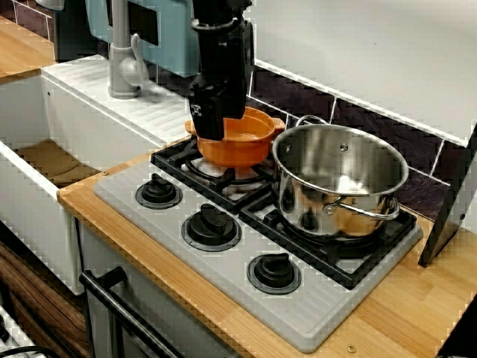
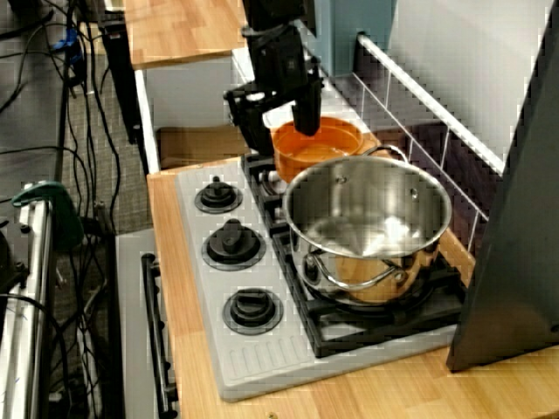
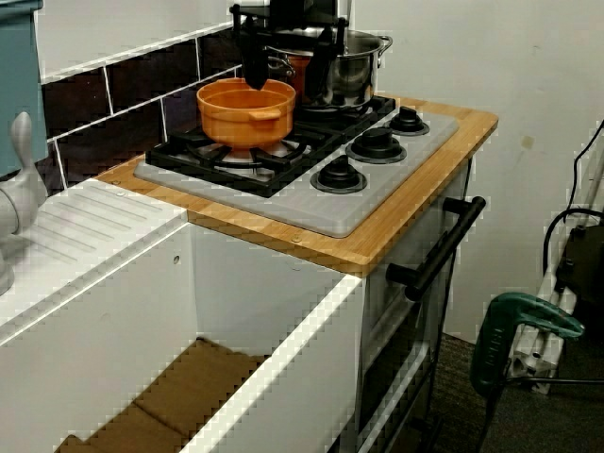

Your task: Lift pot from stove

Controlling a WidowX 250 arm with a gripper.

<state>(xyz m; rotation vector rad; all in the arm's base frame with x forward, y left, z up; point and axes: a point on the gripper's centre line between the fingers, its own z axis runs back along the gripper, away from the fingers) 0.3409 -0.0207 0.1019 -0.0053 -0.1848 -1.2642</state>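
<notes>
gripper (image 2: 278, 124) is straddling the near rim of the orange pot (image 1: 240, 140), one finger inside and one outside, not yet pinching the wall. pot still rests on the stove (image 1: 246, 231) grate under it. stainless-steel pot (image 1: 339, 179) sits just beside.

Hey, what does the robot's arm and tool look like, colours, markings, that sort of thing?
The arm is black, a blocky boxy housing narrowing downward. The tool is black too, with two slim dark fingers. A small white marking shows on the lower housing in the front view; it is too small to read. No cables are visible on it.
</notes>
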